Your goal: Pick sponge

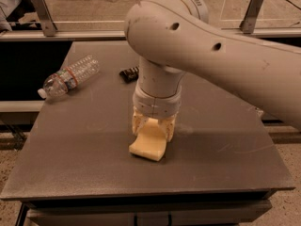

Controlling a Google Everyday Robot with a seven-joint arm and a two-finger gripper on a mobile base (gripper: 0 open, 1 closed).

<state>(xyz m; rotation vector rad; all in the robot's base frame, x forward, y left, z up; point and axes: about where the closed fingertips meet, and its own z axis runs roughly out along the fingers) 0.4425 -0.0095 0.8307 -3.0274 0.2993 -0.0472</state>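
Observation:
The sponge (149, 145) is a pale cream-yellow foam block lying on the dark grey table (84, 164), just left of centre. My gripper (154, 127) comes straight down on it from above. One finger presses each long side of the sponge's rear half, and the foam looks pinched between them. The sponge's front end sticks out toward the camera and rests on the table. The big pale arm (211, 55) crosses the upper right of the view and hides the table behind it.
A clear plastic bottle (68, 76) lies on its side at the table's back left. A small dark ribbed bar (128, 73) lies just behind the gripper's wrist. Metal rails and posts (42, 13) run behind the table.

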